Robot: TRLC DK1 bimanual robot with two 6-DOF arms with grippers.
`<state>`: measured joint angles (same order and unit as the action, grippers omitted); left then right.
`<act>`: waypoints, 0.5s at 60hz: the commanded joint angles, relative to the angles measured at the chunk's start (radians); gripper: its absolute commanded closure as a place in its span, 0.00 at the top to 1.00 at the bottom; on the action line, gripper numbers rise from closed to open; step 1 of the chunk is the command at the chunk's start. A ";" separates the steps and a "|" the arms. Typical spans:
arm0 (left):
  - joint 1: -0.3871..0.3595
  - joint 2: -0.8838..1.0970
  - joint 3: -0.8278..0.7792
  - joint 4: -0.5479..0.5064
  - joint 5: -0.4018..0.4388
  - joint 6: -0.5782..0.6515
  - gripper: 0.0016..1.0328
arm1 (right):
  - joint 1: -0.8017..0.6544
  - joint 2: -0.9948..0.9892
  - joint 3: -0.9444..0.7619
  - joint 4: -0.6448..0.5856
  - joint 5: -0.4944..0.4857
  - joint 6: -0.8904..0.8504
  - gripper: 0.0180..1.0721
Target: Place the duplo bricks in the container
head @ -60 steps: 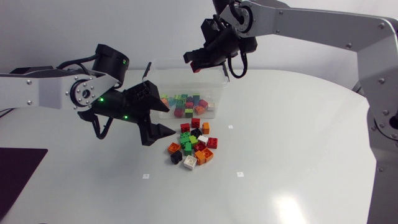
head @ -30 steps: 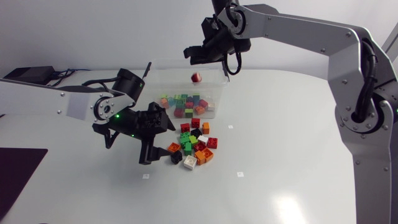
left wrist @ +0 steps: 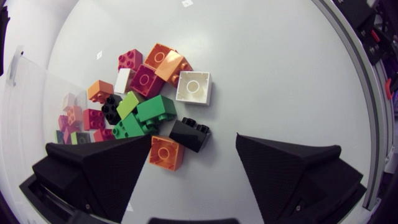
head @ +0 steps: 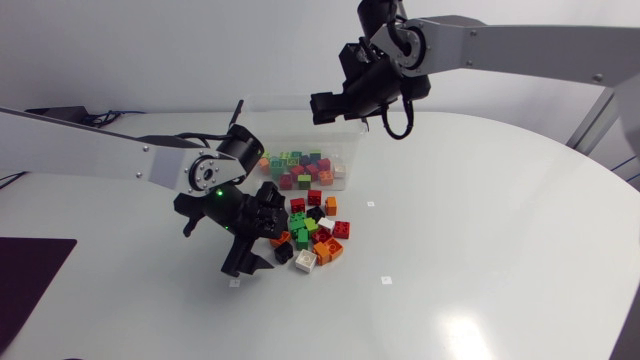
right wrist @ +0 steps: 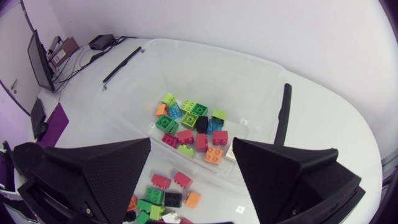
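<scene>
Left gripper [left wrist: 194, 139], fingers spread and empty, hovers over the loose duplo bricks [head: 312, 235] piled just beside the container [head: 290, 130]. My right gripper [right wrist: 191, 144], likewise released, hangs above the container. I judge the bricks light, rigid and slick, so I would pinch flat opposite walls, not the studs.

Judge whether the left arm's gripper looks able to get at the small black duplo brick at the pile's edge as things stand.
Probably yes. The left gripper is open with the black duplo brick lying between its fingers, bare table on one side. The orange brick beside it might get caught too.
</scene>
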<state>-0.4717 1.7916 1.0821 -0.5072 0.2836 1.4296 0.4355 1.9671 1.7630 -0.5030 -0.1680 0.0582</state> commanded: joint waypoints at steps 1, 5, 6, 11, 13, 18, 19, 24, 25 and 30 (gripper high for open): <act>-0.013 0.038 0.042 -0.021 -0.015 0.080 0.89 | -0.004 -0.083 -0.092 0.023 0.001 -0.021 0.93; -0.018 0.052 0.059 -0.036 -0.031 0.100 0.89 | -0.006 -0.125 -0.157 0.038 -0.002 -0.031 0.93; -0.019 0.057 0.064 -0.040 -0.035 0.107 0.89 | -0.007 -0.139 -0.178 0.046 -0.002 -0.032 0.93; -0.024 0.077 0.084 -0.071 -0.057 0.137 0.88 | -0.012 -0.185 -0.252 0.061 -0.005 -0.040 0.93; -0.028 0.084 0.093 -0.090 -0.067 0.149 0.86 | -0.012 -0.201 -0.281 0.070 -0.005 -0.041 0.93; -0.041 0.100 0.108 -0.108 -0.083 0.176 0.84 | -0.014 -0.241 -0.346 0.078 -0.005 -0.052 0.93; -0.041 0.101 0.110 -0.108 -0.086 0.178 0.84 | -0.012 -0.247 -0.355 0.081 -0.005 -0.052 0.93; -0.053 0.106 0.118 -0.111 -0.092 0.184 0.84 | -0.012 -0.275 -0.401 0.089 -0.005 -0.052 0.93; -0.056 0.107 0.121 -0.114 -0.095 0.184 0.84 | -0.011 -0.283 -0.408 0.090 -0.005 -0.052 0.93; -0.067 0.124 0.139 -0.125 -0.110 0.184 0.84 | -0.006 -0.313 -0.455 0.103 -0.005 -0.052 0.93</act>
<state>-0.5236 1.8797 1.1797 -0.6102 0.1871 1.5719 0.4301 1.6997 1.3605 -0.4183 -0.1722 0.0208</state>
